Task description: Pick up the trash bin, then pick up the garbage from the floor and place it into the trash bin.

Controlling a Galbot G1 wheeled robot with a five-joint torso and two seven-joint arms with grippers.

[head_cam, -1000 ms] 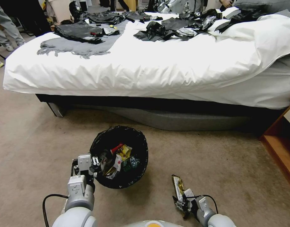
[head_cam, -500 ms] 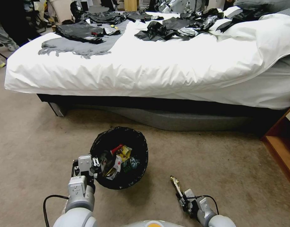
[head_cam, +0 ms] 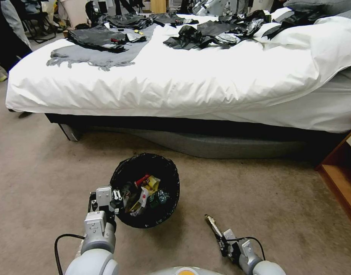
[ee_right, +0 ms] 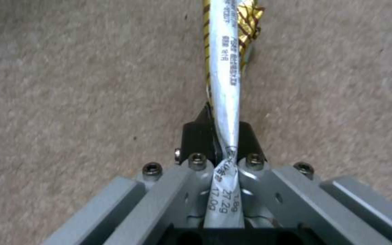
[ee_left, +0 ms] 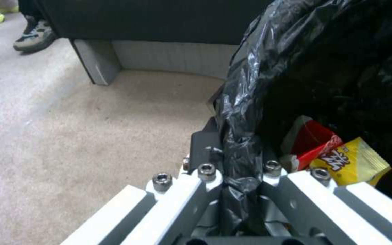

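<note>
Both fingers pinched: left gripper (ee_left: 239, 160) on trash bin (head_cam: 166, 214) rim, right gripper (ee_right: 223, 143) on snack wrapper (ee_right: 225, 68).

Your left gripper (head_cam: 115, 199) is clamped on the near-left rim of the bin (head_cam: 171, 179), pinching the black liner. Inside the bin you can see a red packet (head_cam: 141, 180), a yellow wrapper (head_cam: 152, 183) and a small bottle (head_cam: 158, 198). Your right gripper (head_cam: 223, 241) is low over the carpet (head_cam: 38, 168), right of the bin and apart from it, closed on a shiny wrapper (head_cam: 213, 224) that sticks out ahead of it. The white bed (head_cam: 190, 80) lies beyond, strewn with black bags (head_cam: 206, 32).
</note>
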